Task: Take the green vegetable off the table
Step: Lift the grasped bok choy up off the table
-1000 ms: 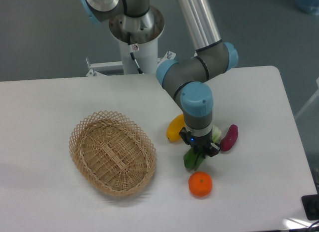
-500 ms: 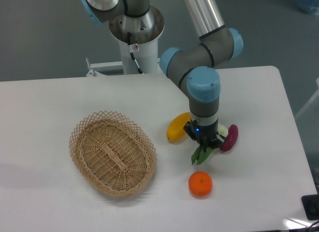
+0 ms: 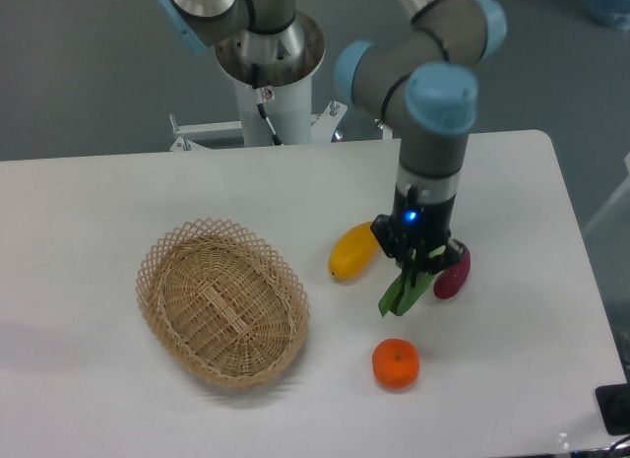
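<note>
1. The green vegetable [image 3: 406, 291] hangs leaf-end down, clamped in the tool [image 3: 417, 268], seemingly clear of the tabletop [image 3: 512, 379].
2. Raise it straight; the purple piece [image 3: 454, 273] and yellow fruit [image 3: 352, 251] sit close on either side.
3. Hold the clamp firm: it bites near the stalk end.

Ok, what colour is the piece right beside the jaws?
Purple, clearest in the fixed camera view.
</note>
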Controlling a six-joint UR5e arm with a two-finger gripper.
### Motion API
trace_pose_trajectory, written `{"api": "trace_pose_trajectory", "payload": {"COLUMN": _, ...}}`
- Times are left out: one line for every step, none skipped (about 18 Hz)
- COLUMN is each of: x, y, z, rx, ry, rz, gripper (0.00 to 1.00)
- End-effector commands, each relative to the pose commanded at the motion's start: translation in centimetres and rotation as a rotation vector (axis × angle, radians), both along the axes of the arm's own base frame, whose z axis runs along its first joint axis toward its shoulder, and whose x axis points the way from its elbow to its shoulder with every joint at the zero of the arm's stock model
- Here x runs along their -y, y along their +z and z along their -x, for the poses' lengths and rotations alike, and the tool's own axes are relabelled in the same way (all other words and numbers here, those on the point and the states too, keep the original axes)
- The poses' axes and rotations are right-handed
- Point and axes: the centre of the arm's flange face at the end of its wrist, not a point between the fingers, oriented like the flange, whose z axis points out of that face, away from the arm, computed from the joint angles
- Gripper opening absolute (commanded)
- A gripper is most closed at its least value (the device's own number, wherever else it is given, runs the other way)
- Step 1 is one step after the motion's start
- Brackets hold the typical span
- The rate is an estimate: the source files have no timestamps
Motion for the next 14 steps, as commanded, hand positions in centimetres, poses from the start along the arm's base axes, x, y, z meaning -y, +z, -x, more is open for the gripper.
{"api": "trace_pose_trajectory", "payload": {"x": -0.3, "y": 0.8, "z": 0.1, "rx": 0.016, "ry": 0.022, "rz": -0.029, "gripper": 0.13}}
{"api": "trace_pose_trajectory", "payload": {"x": -0.4, "y": 1.2, "z": 0.1, "rx": 0.019, "ry": 0.029, "rz": -0.041, "gripper": 0.13}}
{"api": "trace_pose_trajectory", "payload": {"x": -0.9, "y": 2.4, "z": 0.0, "rx": 0.026, "ry": 0.047, "rz": -0.069, "gripper": 0.13}}
{"api": "trace_pose_trajectory", "payload": {"x": -0.9, "y": 3.0, "z": 0.0, "rx": 0.031, "ry": 0.061, "rz": -0.081, "gripper": 0.13}}
{"api": "trace_pose_trajectory", "payload": {"x": -0.6, "y": 3.6, "z": -0.2, "rx": 0.031, "ry": 0.074, "rz": -0.092, "gripper": 0.13}}
{"api": "trace_pose_trajectory", "payload": {"x": -0.5, "y": 3.9, "z": -0.2, "rx": 0.033, "ry": 0.078, "rz": -0.099, "gripper": 0.13}}
{"api": "trace_pose_trajectory", "payload": {"x": -0.4, "y": 4.0, "z": -0.1, "rx": 0.037, "ry": 0.08, "rz": -0.104, "gripper": 0.13}}
{"api": "trace_pose_trajectory", "payload": {"x": -0.5, "y": 4.0, "z": -0.2, "rx": 0.038, "ry": 0.077, "rz": -0.106, "gripper": 0.13}}
{"api": "trace_pose_trajectory", "payload": {"x": -0.5, "y": 4.0, "z": -0.2, "rx": 0.038, "ry": 0.08, "rz": -0.107, "gripper": 0.13}}
{"api": "trace_pose_trajectory", "payload": {"x": -0.6, "y": 4.0, "z": -0.3, "rx": 0.043, "ry": 0.084, "rz": -0.109, "gripper": 0.13}}
{"api": "trace_pose_trajectory", "payload": {"x": -0.6, "y": 4.1, "z": -0.3, "rx": 0.044, "ry": 0.084, "rz": -0.112, "gripper": 0.13}}
{"api": "trace_pose_trajectory", "payload": {"x": -0.6, "y": 4.3, "z": -0.2, "rx": 0.045, "ry": 0.085, "rz": -0.117, "gripper": 0.13}}
{"api": "trace_pose_trajectory", "payload": {"x": -0.6, "y": 4.5, "z": -0.1, "rx": 0.04, "ry": 0.084, "rz": -0.121, "gripper": 0.13}}
{"api": "trace_pose_trajectory", "payload": {"x": -0.6, "y": 4.8, "z": -0.1, "rx": 0.036, "ry": 0.084, "rz": -0.123, "gripper": 0.13}}
